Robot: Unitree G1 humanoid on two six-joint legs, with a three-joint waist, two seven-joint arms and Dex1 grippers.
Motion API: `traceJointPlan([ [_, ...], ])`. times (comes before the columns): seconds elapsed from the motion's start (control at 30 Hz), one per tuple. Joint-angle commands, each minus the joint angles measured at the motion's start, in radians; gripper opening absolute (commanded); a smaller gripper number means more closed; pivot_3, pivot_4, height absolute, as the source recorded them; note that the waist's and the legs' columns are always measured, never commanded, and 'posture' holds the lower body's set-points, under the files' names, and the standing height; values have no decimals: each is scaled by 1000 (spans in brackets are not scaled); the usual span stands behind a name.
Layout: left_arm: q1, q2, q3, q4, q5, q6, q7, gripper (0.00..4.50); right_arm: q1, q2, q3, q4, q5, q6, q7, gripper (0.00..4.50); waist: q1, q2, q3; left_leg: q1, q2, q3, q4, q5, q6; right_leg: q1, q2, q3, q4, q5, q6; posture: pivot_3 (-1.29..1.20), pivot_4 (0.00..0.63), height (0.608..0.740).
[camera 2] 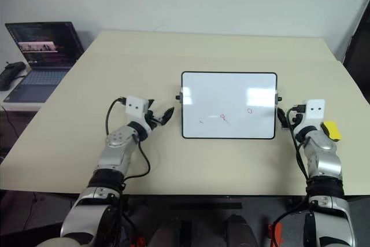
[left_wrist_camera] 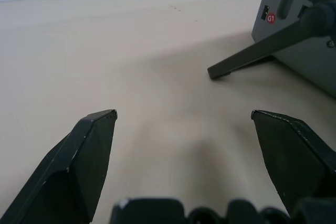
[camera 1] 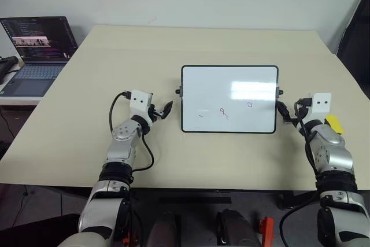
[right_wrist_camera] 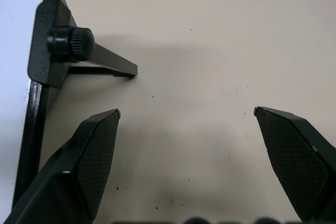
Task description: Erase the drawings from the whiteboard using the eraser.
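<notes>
The whiteboard (camera 1: 208, 85) stands propped at the middle of the beige table. Its lower half carries three small red drawings: a dash (camera 1: 200, 114), a squiggle (camera 1: 224, 112) and a loop (camera 1: 250, 105). The yellow eraser (camera 1: 334, 124) lies on the table right of the board, beside my right wrist. My right gripper (camera 1: 283, 111) is open and empty, its fingers level by the board's right edge, close to the side knob (right_wrist_camera: 71, 43) and prop leg (right_wrist_camera: 113, 62). My left gripper (camera 1: 166, 109) is open and empty too, a short way left of the board, only bare table between its fingers (left_wrist_camera: 89, 145).
An open laptop (camera 1: 37, 50) with a dark screen sits on a lower side table at far left, a black object (camera 1: 7, 65) beside it. The table's near edge (camera 1: 191, 188) runs just behind my forearms. A dark panel (camera 1: 355, 39) stands at far right.
</notes>
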Motion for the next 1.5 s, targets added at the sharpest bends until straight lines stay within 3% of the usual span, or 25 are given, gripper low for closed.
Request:
traceJointPlan([
  [0.03,-17,-3,7,-16,-19,-8,-13,4500,-8,-9,-16,-17,1,-22,-2,4487,0,0,0,0,0,0,0,0,0,0,0,0,0,0,0,0,150,740],
  [0.27,-20,35,39,-67,-58,24,-54,4500,-6,-39,-37,-32,18,-7,17,4487,0,0,0,0,0,0,0,0,0,0,0,0,0,0,0,0,150,740],
  [0.37,38,175,62,-242,-171,173,-261,4500,7,-109,-51,-115,31,58,57,4487,-9,0,0,-1,0,0,0,0,0,-2,1,0,0,0,0,0,150,740],
  [0.43,119,327,34,-447,-277,337,-472,4500,26,-168,-74,-189,65,144,91,4487,-18,1,1,-3,1,1,-1,0,0,-5,1,1,2,-1,-1,0,150,740],
  [0.5,138,427,61,-561,-364,445,-548,4500,49,-228,-101,-236,95,220,120,4487,-20,2,1,-5,2,1,-3,0,0,-7,1,1,2,-2,-3,0,150,740],
  [0.57,100,464,73,-639,-439,522,-572,4500,68,-270,-148,-261,130,277,132,4487,-11,1,1,-5,2,-1,-3,0,0,-7,1,-2,3,-3,-4,0,150,740],
  [0.7,-78,388,-37,-794,-558,658,-603,4500,72,-349,-200,-242,147,366,143,4487,13,1,1,-6,2,-5,3,0,0,-4,2,-6,3,-3,-4,0,150,740],
  [0.87,-177,142,-272,-747,-444,648,-537,4500,40,-420,-151,-71,90,391,164,4487,8,3,1,3,1,-5,8,-1,1,15,1,-5,-10,-1,1,0,150,740],
  [0.97,-201,36,-418,-663,-298,579,-487,4500,-9,-438,-131,50,77,387,186,4487,-10,3,1,3,1,-4,7,-1,1,14,2,-3,-11,0,1,0,150,740],
  [1.07,-204,-37,-463,-640,-251,551,-467,4500,-52,-449,-122,146,71,375,219,4487,-25,5,2,3,2,-3,7,-1,1,12,3,-1,-11,0,0,0,150,740],
  [1.2,-217,-86,-500,-597,-167,527,-424,4500,-81,-452,-75,232,28,328,252,4487,-23,6,2,3,2,-2,5,-1,1,11,4,0,-10,-1,0,0,150,740],
  [1.5,-186,-81,-502,-647,-150,547,-459,4500,-121,-424,-40,344,-12,270,245,4487,-21,7,2,2,2,-1,6,-1,1,11,3,0,-11,-1,1,0,150,740],
])
